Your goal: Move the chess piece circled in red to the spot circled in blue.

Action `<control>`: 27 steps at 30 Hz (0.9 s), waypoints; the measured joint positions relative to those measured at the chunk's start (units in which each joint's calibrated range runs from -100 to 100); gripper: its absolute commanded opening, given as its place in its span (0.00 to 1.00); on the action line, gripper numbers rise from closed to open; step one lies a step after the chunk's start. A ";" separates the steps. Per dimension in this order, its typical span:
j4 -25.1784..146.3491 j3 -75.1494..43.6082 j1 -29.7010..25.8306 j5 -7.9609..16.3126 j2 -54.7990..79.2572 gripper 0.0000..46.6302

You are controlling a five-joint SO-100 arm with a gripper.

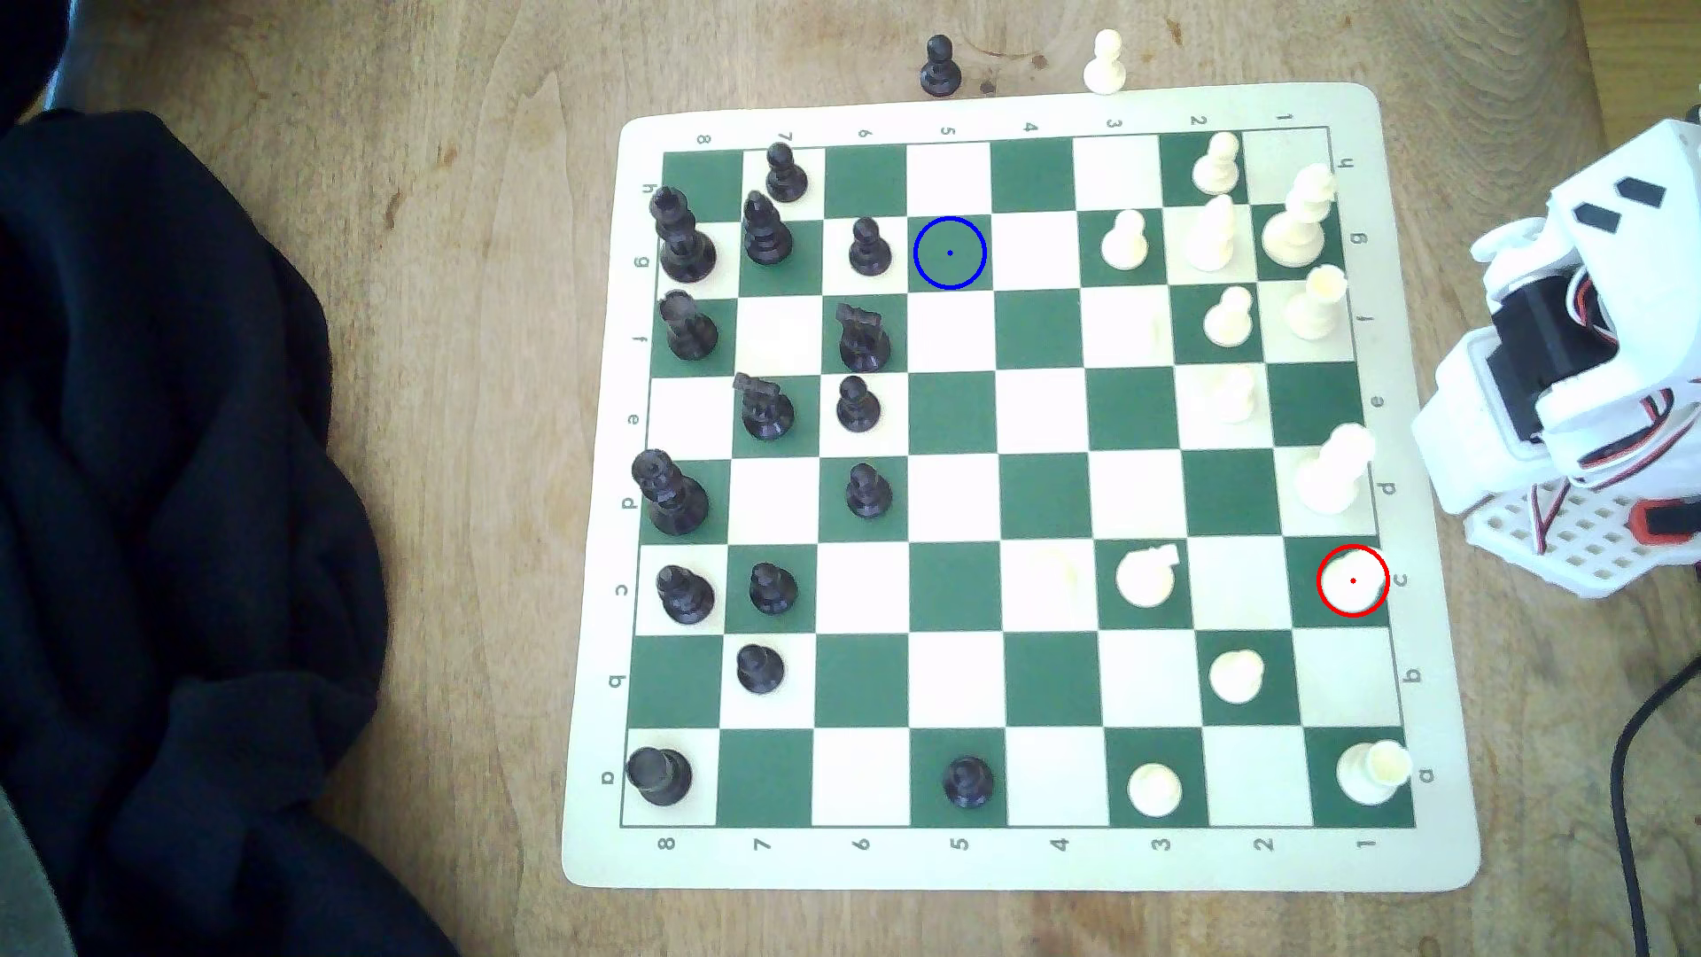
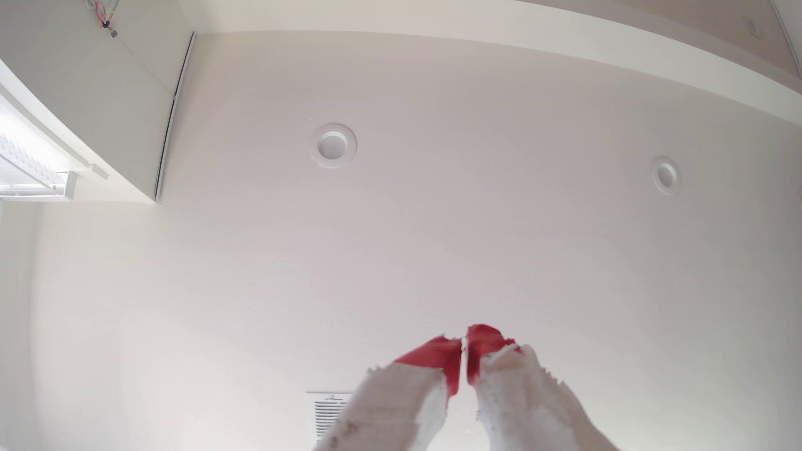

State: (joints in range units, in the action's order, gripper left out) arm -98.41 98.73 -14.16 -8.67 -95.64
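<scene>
The red-ringed piece, a pale cream disc from above, sits on a green edge square at the board's four o'clock. Jaws nearly closed, red-tipped, holding nothing.

Exterior view looks straight down on the chessboard; wrist view faces up at the ceiling

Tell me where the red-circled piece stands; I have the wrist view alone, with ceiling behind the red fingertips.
Observer: The cream piece stands on green square c1, at the board edge on the exterior view's right.
Operator: Is the blue-ringed spot free?
Observer: Yes, the blue-ringed square, g5, is bare; a black pawn stands on the next square.
Operator: And the arm?
Observer: The arm sits folded off the board, beyond that right edge.
</scene>
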 measured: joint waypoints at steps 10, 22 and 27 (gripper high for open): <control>6.93 0.00 1.99 -0.24 0.00 0.00; 47.33 -0.09 5.46 0.05 -0.08 0.02; 66.93 -1.72 6.19 0.24 -0.17 0.00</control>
State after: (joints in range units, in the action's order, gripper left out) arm -31.47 97.02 -7.96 -8.42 -95.81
